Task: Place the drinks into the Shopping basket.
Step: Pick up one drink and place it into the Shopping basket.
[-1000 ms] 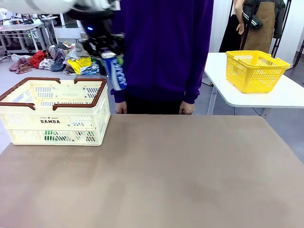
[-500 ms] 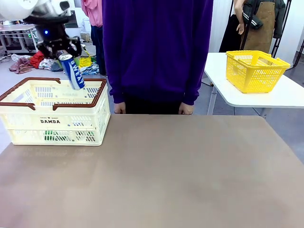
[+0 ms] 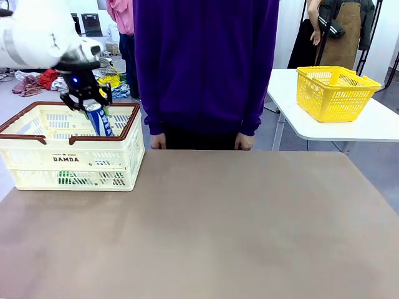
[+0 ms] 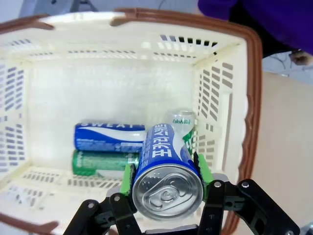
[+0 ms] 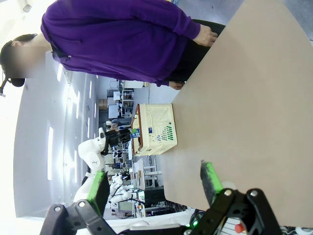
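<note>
Holding a blue can (image 4: 166,169) in my left gripper (image 4: 166,178), I have the green pads (image 4: 202,169) pinching its round wall just below the silver top end, the can hanging lengthwise over the inside of the Shopping basket (image 4: 252,98). I judge it rigid but thin-walled and smooth: it could slip or dent, so a firm squeeze across the body, as now, suits it better than a hold at the rim. Whether it is full I cannot tell. Below it, on the basket floor, lie another blue can (image 4: 108,137), a green can (image 4: 102,162) touching it, and a third can (image 4: 182,122) beyond. In the front view the basket (image 3: 68,159) sits at the table's far left corner. My right gripper (image 5: 156,188) is spread wide and empty above the table (image 5: 254,98).
</note>
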`<move>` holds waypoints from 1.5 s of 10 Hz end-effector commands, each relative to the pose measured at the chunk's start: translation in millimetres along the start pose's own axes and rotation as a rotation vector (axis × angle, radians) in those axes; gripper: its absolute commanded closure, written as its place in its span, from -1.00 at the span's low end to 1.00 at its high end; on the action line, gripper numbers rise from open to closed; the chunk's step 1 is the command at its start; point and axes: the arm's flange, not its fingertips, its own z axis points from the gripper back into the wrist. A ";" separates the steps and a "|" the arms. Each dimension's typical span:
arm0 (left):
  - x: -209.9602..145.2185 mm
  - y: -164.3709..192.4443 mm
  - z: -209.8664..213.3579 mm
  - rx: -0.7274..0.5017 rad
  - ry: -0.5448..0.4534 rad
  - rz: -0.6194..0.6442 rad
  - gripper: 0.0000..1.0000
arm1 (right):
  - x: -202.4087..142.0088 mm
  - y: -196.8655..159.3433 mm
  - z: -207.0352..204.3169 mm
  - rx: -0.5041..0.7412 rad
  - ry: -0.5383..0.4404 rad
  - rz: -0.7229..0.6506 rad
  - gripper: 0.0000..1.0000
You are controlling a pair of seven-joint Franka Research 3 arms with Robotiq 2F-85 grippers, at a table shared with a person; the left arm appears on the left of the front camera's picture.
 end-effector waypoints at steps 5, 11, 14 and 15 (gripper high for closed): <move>7.4 -22.7 -56.0 0.048 -0.004 0.066 1.00 | 2.4 2.3 -0.4 0.023 -0.008 0.013 -1.00; 10.3 -12.3 -58.3 0.081 0.006 0.111 1.00 | 2.4 2.3 -0.4 0.023 -0.008 0.013 -1.00; 10.8 -17.9 -71.6 0.075 0.035 0.107 1.00 | 2.4 2.3 -0.4 0.023 -0.008 0.013 -1.00; 11.4 -20.9 -77.0 0.092 0.042 0.103 1.00 | 2.4 2.3 -0.4 0.023 -0.008 0.013 -1.00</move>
